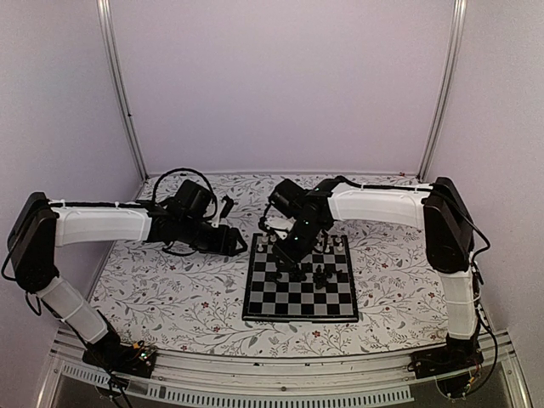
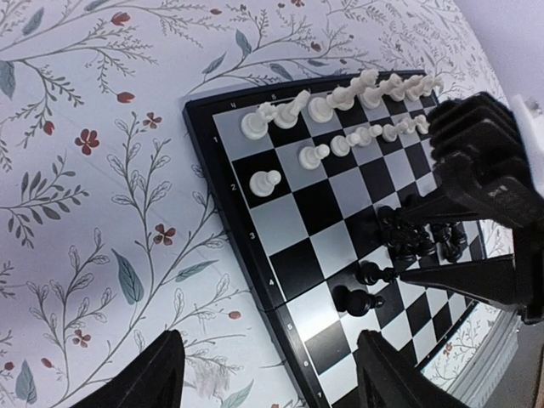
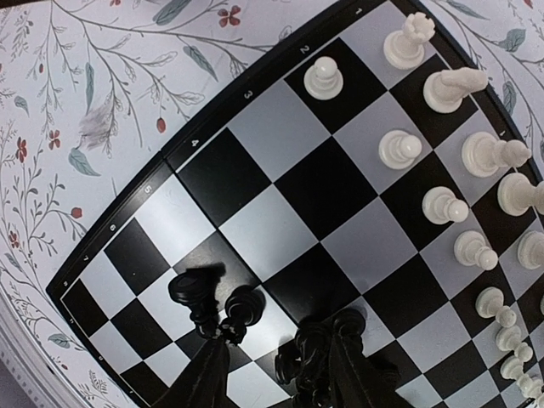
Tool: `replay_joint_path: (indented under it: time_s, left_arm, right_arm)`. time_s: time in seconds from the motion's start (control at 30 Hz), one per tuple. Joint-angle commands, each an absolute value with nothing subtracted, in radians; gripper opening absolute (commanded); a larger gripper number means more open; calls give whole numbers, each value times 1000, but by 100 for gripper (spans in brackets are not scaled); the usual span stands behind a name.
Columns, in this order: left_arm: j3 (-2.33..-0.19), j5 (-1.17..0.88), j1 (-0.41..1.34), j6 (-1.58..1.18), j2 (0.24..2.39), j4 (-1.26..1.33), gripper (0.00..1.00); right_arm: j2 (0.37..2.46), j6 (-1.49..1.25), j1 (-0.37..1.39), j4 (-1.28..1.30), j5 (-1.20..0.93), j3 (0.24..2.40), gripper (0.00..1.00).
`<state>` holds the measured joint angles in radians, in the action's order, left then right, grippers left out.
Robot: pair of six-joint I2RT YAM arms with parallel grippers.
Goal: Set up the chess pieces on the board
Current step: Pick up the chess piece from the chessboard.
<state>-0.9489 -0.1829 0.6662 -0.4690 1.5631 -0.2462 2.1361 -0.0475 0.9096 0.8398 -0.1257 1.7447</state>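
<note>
The chess pieces (image 2: 253, 126) look roughly half set: white pieces (image 3: 399, 149) fill two rows at the board's (image 1: 285, 297) far edge, black pieces (image 2: 365, 274) bunch mid-board beneath the right claw (image 3: 276, 348), whose grip I cannot tell, and the left claw (image 2: 270, 348) gapes empty beside the board.

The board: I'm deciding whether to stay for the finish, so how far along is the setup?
Done: the white pieces stand in two rows along ranks 1 and 2 of the board, as far as shows. In hand: the right gripper hangs open over black pieces clumped mid-board. Left: black's two home rows are bare. The left gripper hovers open off the board.
</note>
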Motion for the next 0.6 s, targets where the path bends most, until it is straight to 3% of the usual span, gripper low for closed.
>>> replay_joint_path:
  time_s: [0.0, 0.57]
  left_arm:
    - [-934, -196, 653, -474, 1537, -228, 72]
    - [-920, -194, 654, -483, 1529, -227, 71]
  right_arm:
    - [2163, -29, 915, 855, -136, 1779, 42]
    - [2163, -12, 937, 826, -134, 1794, 41]
